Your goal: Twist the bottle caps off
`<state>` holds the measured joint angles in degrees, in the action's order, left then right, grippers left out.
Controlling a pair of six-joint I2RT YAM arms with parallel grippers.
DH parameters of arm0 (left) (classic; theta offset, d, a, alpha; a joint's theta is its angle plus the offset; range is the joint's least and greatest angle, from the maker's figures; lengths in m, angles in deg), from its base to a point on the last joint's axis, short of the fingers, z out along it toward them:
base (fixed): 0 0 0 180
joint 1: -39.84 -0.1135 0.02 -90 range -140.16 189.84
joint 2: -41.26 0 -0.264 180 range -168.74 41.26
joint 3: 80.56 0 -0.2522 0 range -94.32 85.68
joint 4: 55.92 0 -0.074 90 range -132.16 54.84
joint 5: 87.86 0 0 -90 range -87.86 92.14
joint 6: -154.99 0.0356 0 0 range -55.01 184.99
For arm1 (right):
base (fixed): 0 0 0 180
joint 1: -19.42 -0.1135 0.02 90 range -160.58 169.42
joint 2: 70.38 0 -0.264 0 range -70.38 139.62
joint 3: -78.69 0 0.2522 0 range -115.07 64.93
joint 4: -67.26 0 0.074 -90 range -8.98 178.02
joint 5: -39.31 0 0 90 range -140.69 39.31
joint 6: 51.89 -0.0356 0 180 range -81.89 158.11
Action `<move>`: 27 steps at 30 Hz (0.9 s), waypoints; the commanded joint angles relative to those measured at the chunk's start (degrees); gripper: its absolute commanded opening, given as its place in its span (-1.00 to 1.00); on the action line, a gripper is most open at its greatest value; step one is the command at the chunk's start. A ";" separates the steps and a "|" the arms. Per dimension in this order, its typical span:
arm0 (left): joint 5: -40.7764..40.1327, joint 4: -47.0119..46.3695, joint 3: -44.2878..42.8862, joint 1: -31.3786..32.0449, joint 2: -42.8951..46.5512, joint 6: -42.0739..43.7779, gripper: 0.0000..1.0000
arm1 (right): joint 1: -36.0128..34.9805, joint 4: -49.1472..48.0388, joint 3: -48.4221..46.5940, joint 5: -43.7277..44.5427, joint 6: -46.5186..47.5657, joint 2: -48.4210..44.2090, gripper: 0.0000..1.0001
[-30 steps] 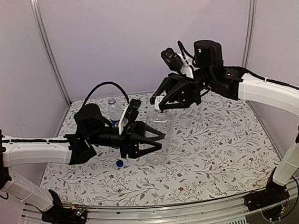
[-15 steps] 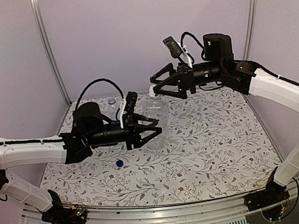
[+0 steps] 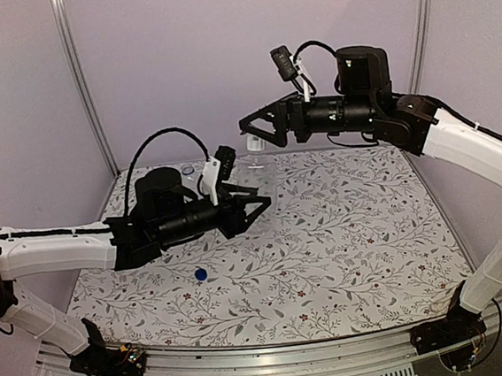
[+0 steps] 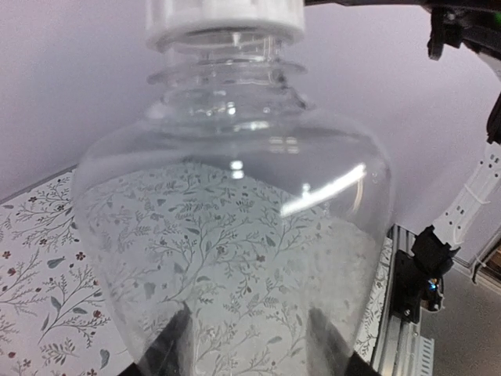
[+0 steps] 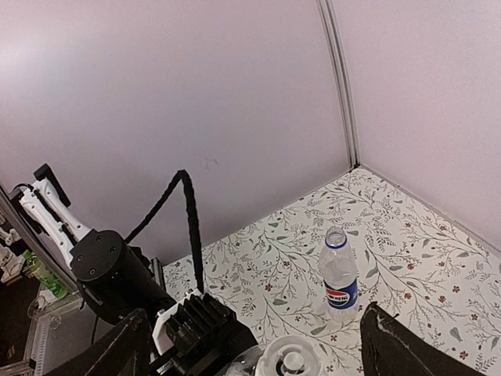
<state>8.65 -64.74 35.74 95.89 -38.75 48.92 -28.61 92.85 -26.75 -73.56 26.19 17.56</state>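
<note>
Status: one of two caps is removed. The blue cap (image 3: 201, 274) lies loose on the desk (image 3: 372, 247), near the front left. It is well apart from the Pepsi bottle (image 5: 338, 274), which stands upright at the back with an open neck. I count that bottle as done.

Remaining: the white cap (image 4: 225, 19) is still seated on the plain bottle (image 4: 235, 219). The left tool (image 3: 248, 208) is clenched on that bottle's body and holds it off the desk, neck aimed toward the right tool (image 3: 256, 127). The right tool is released, with its fingers spread wide either side of the white cap and not touching it. I cannot tell whether the cap is already loosened on its thread.

In my judgement the task is about half complete. The white cap has yet to come off, by further turns if needed.
</note>
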 commanded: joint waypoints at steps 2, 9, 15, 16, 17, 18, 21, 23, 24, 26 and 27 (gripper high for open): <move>-5.15 1.27 -2.51 1.31 -0.88 0.47 -0.71 | -0.90 3.47 -2.89 7.61 -1.45 2.58 0.75; -6.33 1.31 -2.55 1.79 -1.16 1.24 -0.72 | -1.45 5.90 -4.49 8.92 -1.85 5.44 0.61; -7.12 1.49 -2.28 2.03 -0.96 1.51 -0.72 | -1.45 5.86 -4.50 6.55 -2.30 6.74 0.23; -7.88 1.56 -2.24 2.05 -0.90 1.57 -0.72 | -1.45 5.82 -4.48 6.32 -2.31 6.80 0.16; -8.05 1.62 -2.24 2.07 -0.81 1.67 -0.72 | -1.47 5.75 -4.47 6.13 -2.27 6.80 0.10; -8.15 1.67 -2.27 2.07 -0.77 1.72 -0.73 | -1.45 5.59 -4.43 5.92 -2.30 6.76 0.05; -8.34 1.75 -2.08 2.11 -0.68 1.81 -0.72 | -1.47 5.24 -4.30 5.43 -2.18 6.55 -0.05; -8.46 1.76 -1.96 2.05 -0.63 1.86 -0.73 | -1.46 5.20 -4.22 5.17 -1.99 6.46 -0.14; -8.50 1.76 -1.86 2.04 -0.59 1.94 -0.73 | -1.48 5.15 -4.21 4.97 -1.88 6.45 -0.20; -8.52 1.72 -1.62 2.10 -0.39 2.10 -0.73 | -1.50 5.02 -3.94 4.35 -1.43 6.33 -0.33; -8.38 1.48 -1.26 2.05 -0.20 2.17 -0.73 | -1.48 4.82 -3.76 3.79 -1.07 6.22 -0.42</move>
<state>1.04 -62.34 34.83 97.05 -39.14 50.08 -29.83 98.14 -29.57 -68.21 24.09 23.88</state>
